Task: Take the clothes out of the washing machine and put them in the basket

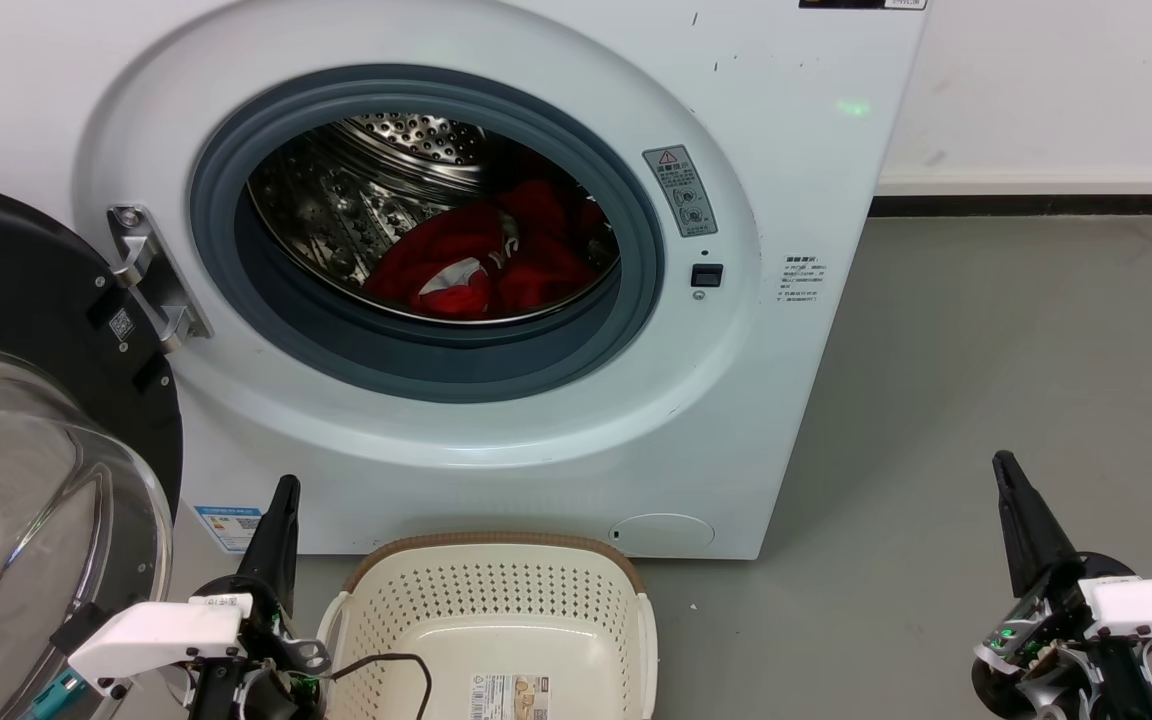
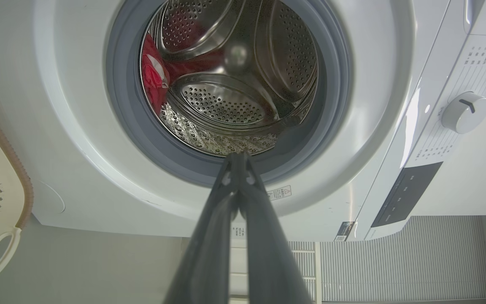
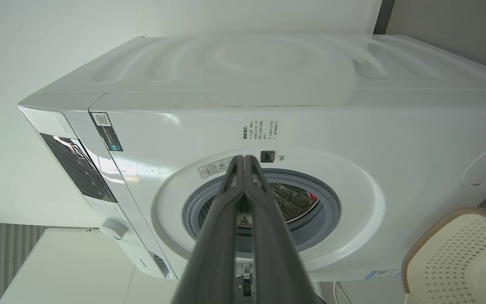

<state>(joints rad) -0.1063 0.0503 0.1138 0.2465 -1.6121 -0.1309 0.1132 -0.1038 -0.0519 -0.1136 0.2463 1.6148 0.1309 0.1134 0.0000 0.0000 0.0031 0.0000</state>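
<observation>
The white washing machine (image 1: 496,440) stands in front of me with its porthole open. Red clothes (image 1: 481,262) with white trim lie bunched at the bottom of the steel drum (image 1: 336,205); the left wrist view catches them as red cloth (image 2: 153,78) at the drum's left side. The cream basket (image 1: 496,600) sits on the floor below the porthole with nothing in it. My left gripper (image 1: 281,495) is shut, low at the basket's left. My right gripper (image 1: 1006,470) is shut, low at the far right, away from the machine. Both wrist views show fingertips pressed together, left gripper (image 2: 238,156), right gripper (image 3: 244,158).
The black-rimmed glass door (image 1: 26,470) hangs open at the left on its metal hinge (image 1: 151,275), close beside my left arm. A black cable (image 1: 391,665) loops over the basket's left rim. Grey floor (image 1: 986,360) stretches right of the machine to a white wall.
</observation>
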